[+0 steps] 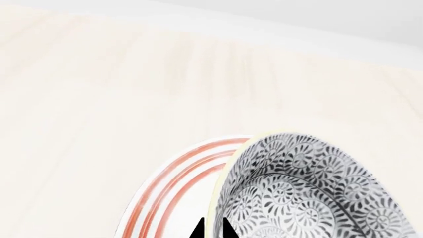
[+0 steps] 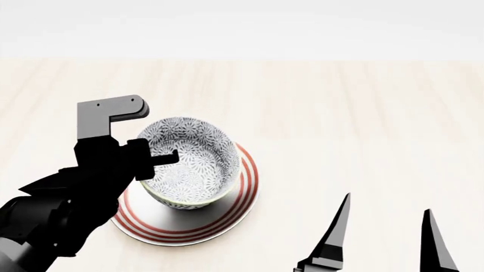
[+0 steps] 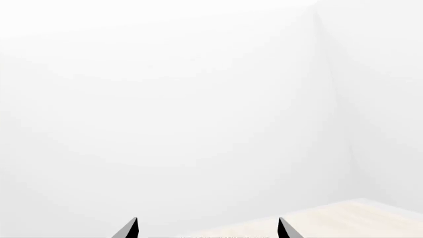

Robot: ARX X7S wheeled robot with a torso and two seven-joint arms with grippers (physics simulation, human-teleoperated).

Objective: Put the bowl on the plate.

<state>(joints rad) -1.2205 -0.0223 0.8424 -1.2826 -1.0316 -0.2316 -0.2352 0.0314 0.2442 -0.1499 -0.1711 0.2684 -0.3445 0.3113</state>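
Note:
The grey-and-white floral bowl (image 2: 189,164) is over the white plate with red rings (image 2: 243,195), slightly tilted. I cannot tell whether its base touches the plate. My left gripper (image 2: 153,161) is shut on the bowl's near-left rim. In the left wrist view its two black fingertips straddle the yellowish rim, one inside the bowl (image 1: 310,188) and one outside over the plate (image 1: 173,184), with the left gripper (image 1: 211,221) at the frame's bottom edge. My right gripper (image 2: 387,205) stands open and empty, off to the right of the plate, nearer the table's front.
Both dishes are on a pale wooden table (image 2: 363,113) with a white wall behind. The right wrist view shows mostly white wall, a corner of the table (image 3: 357,215) and the open right gripper (image 3: 207,228).

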